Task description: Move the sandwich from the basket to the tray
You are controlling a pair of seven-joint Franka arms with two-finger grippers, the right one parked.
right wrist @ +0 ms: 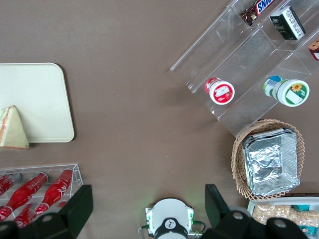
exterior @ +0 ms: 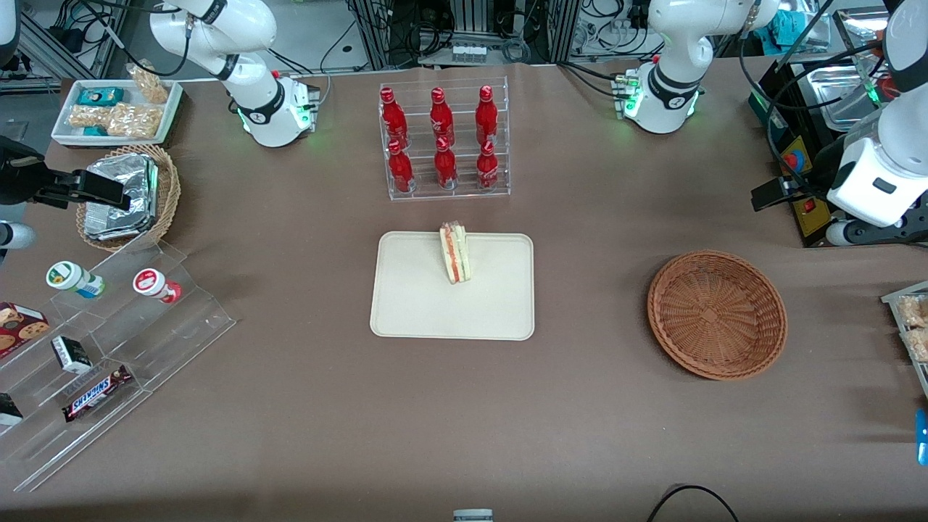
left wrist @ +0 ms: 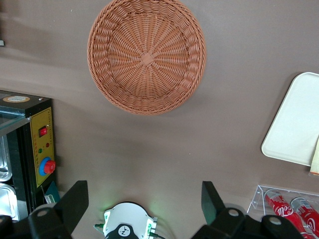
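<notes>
Fingers of the gripper are spread apart, holding nothing, above the basket at frame right; the sandwich is resting mid-frame on the tray, its long edge running front-to-back.

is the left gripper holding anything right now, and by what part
Nothing is held: the left gripper is open, high above the table near the empty reddish-brown woven basket.

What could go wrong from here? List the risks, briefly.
1. The triangular wrapped sandwich stands on a narrow side at the rim of the flat cream rectangular tray, seemingly overhanging it; it might tip onto the table.
2. If it falls, it could land against the clear rack of red bottles nearby.
The open end effector hangs far above the table, so it poses little risk.
</notes>
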